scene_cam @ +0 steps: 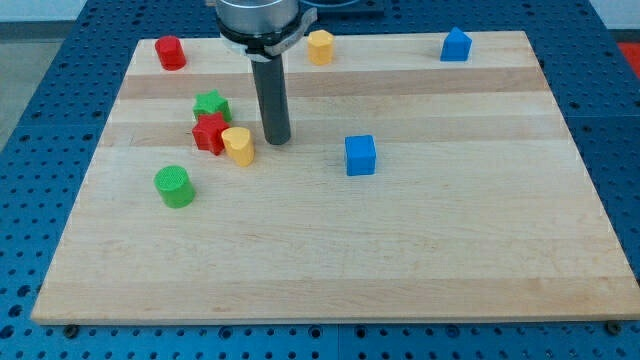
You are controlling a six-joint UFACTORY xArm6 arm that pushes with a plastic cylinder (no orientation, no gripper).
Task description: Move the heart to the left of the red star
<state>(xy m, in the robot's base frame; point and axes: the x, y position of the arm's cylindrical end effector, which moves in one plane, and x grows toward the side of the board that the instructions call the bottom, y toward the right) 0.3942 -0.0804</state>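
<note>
The yellow heart (pixel 238 145) lies on the wooden board, touching the right side of the red star (pixel 209 133). The green star (pixel 211 105) sits just above the red star. My tip (pixel 277 140) rests on the board a short way to the right of the yellow heart, with a small gap between them. The rod rises straight up to the arm at the view's top.
A green cylinder (pixel 174 186) stands below left of the red star. A blue cube (pixel 360 155) is to the right of my tip. A red cylinder (pixel 170 53), a yellow block (pixel 320 47) and a blue block (pixel 456 45) line the board's top edge.
</note>
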